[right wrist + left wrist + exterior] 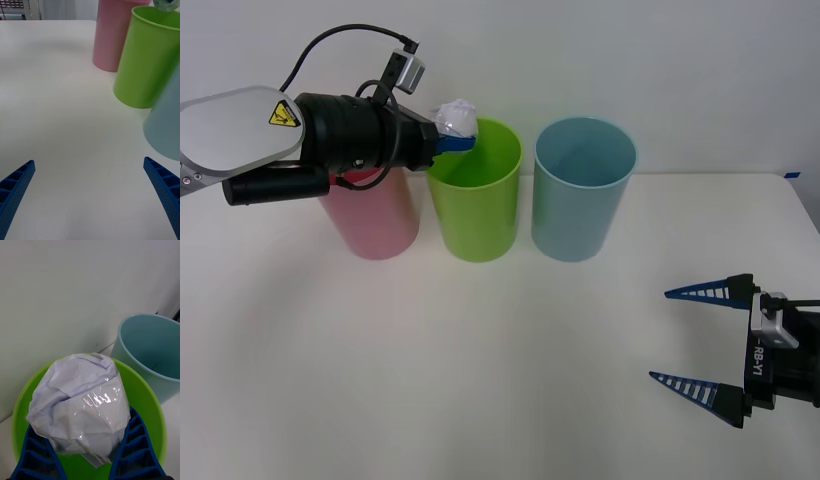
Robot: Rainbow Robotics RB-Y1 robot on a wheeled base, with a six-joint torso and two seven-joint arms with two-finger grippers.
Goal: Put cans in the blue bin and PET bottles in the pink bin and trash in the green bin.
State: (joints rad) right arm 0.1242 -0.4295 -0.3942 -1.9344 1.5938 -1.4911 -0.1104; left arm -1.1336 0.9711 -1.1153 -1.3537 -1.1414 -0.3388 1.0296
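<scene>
Left gripper is clamping crinkled, film-wrapped trash over the smooth green bin; right gripper is idling, fingers apart.

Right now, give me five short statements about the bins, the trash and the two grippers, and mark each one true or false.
1. The left gripper holds the trash over the green bin. True.
2. The trash already lies at the bottom of the blue bin. False: it is clamped between the blue fingers, above the green bin's rim.
3. The green bin stands between the pink bin and the blue bin. True.
4. The right gripper is shut on a can. False: it is open and holds nothing, low over the table.
5. The pink bin lies tipped on its side. False: all three bins stand upright.
</scene>
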